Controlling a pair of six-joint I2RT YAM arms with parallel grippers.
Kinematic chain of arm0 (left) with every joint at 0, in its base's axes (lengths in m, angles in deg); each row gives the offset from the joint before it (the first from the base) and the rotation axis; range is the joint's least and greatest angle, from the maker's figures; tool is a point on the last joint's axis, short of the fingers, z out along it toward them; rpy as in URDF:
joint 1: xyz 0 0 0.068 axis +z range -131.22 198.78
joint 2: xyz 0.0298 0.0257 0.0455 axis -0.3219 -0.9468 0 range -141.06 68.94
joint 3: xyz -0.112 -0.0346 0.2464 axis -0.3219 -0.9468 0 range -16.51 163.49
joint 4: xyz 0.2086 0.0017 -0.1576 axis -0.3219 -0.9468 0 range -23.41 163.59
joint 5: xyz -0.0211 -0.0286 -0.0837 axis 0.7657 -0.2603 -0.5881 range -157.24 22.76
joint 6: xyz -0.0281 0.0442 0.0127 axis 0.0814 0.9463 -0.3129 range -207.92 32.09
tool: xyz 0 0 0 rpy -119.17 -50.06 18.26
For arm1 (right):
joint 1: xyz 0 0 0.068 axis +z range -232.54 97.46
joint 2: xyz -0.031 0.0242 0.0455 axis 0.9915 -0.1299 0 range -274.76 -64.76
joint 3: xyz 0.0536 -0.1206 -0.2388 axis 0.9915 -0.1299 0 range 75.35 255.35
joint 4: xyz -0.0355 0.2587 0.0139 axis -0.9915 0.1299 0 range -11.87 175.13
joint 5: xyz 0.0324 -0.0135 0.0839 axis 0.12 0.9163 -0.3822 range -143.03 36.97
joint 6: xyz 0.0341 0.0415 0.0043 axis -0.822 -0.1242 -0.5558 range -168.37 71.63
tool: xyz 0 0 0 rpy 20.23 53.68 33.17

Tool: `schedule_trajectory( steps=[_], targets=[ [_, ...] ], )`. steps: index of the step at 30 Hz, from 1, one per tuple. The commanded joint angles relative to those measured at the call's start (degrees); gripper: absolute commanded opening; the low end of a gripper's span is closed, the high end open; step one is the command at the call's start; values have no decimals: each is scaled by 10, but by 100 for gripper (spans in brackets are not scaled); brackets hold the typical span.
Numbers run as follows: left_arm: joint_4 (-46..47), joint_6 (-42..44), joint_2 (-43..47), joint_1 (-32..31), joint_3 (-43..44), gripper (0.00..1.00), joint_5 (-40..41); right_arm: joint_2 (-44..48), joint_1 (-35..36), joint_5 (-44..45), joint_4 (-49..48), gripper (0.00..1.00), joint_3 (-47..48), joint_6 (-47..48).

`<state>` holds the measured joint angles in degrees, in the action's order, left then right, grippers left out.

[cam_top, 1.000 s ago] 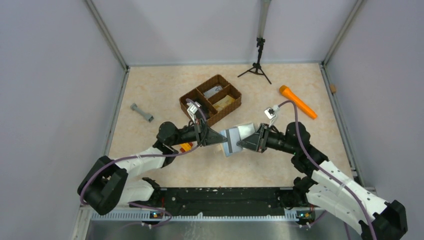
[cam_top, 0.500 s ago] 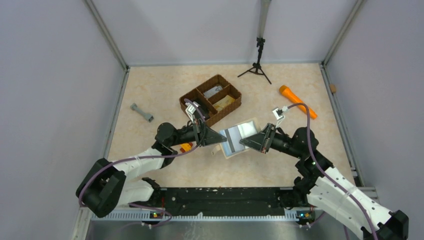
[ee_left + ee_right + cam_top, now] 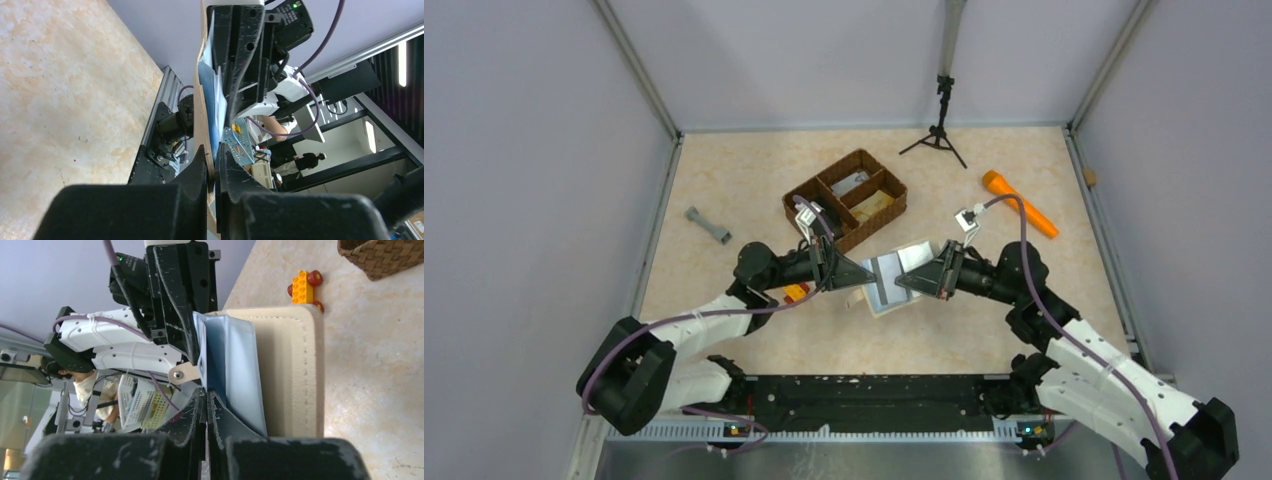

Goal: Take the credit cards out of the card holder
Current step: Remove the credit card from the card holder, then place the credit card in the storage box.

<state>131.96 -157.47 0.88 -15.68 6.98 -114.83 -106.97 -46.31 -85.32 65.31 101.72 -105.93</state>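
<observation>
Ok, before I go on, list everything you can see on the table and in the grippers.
card holder: one, cream outside, pale blue inside, open between the grippers
credit cards: none I can make out
wicker tray: one, brown, divided, behind the holder
grey item: one, in the tray
tan item: one, in the tray
toy brick car: one, yellow with red wheels, beside the holder
flashlight: one, orange, far right
dumbbell-shaped piece: one, grey, far left
mini tripod: one, black, back edge
left gripper: shut on the holder's edge
right gripper: shut at the holder's blue inside
</observation>
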Motion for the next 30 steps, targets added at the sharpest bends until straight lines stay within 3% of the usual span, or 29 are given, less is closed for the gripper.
schedule_trajectory(
  steps=[1,2,4,6,7,10,11,12,15,17,30],
  targets=[
    [30,-68,-4,4,51,0,-42,20,4,56,89,0,79,51],
    [-14,-56,5,-1,75,0,-63,22,-2,79,94,0,84,22],
    [-177,15,45,14,92,0,-50,20,-13,29,49,0,83,-1],
    [-184,51,106,12,47,0,70,21,-38,33,47,0,91,2],
    [-231,79,123,24,62,0,75,22,-39,42,22,0,76,-3],
    [-505,216,128,62,172,0,30,6,-68,30,67,0,78,24],
    [-539,239,126,63,187,0,29,2,-71,17,68,0,74,28],
    [-521,223,125,63,179,0,14,-1,-71,7,56,0,68,31],
    [-293,119,120,63,105,0,-25,0,-71,1,0,0,40,7],
    [-249,95,110,63,83,0,-27,-5,-71,1,-22,0,35,3],
    [-462,190,91,69,124,0,48,-15,-71,59,49,0,75,31]
  ],
)
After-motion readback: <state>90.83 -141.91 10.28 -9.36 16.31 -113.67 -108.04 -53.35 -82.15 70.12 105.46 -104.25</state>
